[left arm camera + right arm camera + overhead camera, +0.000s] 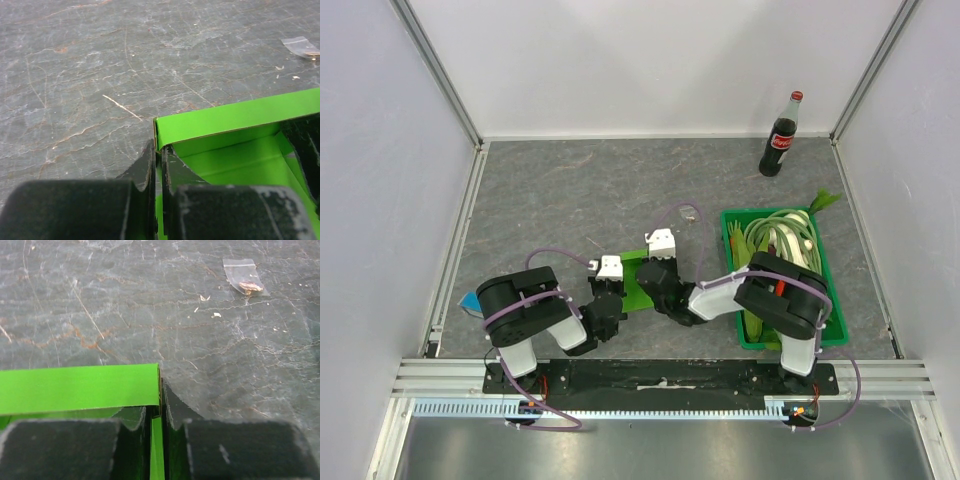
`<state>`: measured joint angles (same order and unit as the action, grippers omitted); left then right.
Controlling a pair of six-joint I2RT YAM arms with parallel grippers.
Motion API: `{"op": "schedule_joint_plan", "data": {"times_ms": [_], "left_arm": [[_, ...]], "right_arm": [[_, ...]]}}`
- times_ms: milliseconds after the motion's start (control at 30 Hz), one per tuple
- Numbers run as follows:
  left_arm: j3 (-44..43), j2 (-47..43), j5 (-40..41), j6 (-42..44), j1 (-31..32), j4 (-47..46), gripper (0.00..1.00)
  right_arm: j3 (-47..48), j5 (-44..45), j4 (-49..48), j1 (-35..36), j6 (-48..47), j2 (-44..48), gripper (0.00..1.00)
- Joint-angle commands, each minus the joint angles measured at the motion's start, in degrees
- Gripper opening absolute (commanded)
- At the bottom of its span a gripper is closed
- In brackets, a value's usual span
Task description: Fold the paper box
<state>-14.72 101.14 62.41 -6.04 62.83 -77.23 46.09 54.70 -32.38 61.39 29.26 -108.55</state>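
The lime-green paper box (636, 274) lies on the grey table between my two grippers, with its walls partly raised. My left gripper (159, 148) is shut on the box's left side wall at the corner; the far wall (235, 118) runs off to the right and the floor shows inside. My right gripper (155, 396) is shut on the opposite side wall, a green strip of card (157, 445) pinched between its fingers beside the folded far wall (80, 388). From above, the left gripper (608, 300) and right gripper (660, 281) flank the box.
A green crate (760, 212) of vegetables stands at the right, under the right arm. A cola bottle (781, 135) is at the back right. A small blue block (470, 300) lies at the far left. A small clear plastic bag (245, 278) lies beyond the box.
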Motion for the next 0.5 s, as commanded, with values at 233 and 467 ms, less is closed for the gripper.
{"op": "schedule_joint_plan", "data": {"times_ms": [233, 467], "left_arm": [[0.2, 0.0, 1.7, 0.6, 0.9, -18.1, 0.02], [0.2, 0.0, 1.2, 0.8, 1.0, -18.1, 0.02]], "right_arm": [[-10.7, -28.2, 2.0, -7.8, -15.5, 12.6, 0.42], [-14.3, -42.3, -1.8, -13.7, -15.6, 14.3, 0.48]]}}
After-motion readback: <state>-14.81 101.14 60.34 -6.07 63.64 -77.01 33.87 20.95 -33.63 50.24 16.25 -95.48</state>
